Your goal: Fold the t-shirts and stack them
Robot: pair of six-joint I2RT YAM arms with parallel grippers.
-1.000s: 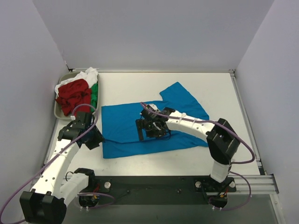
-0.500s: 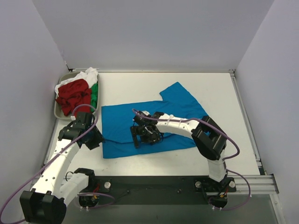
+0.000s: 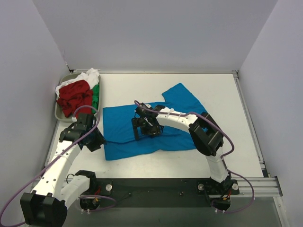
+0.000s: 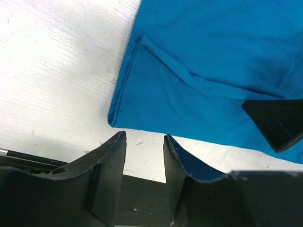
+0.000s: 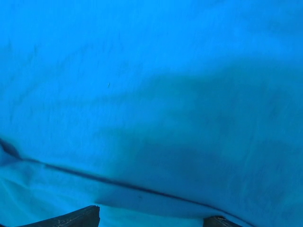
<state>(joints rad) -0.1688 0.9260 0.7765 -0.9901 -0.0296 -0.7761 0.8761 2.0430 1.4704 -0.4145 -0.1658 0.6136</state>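
Right gripper [image 5: 151, 215] is spread wide, low over the middle of the bright blue t-shirt [image 3: 119, 124]; nothing grabbed. Left gripper [image 4: 144, 138] is partly open and empty, just by its near-left corner.

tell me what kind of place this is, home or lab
Most likely a robot lab test cell, not a home: a white table boxed in by blank pale walls, a left arm and right arm bolted to a dark base plate, and a blue t-shirt laid out for practice.
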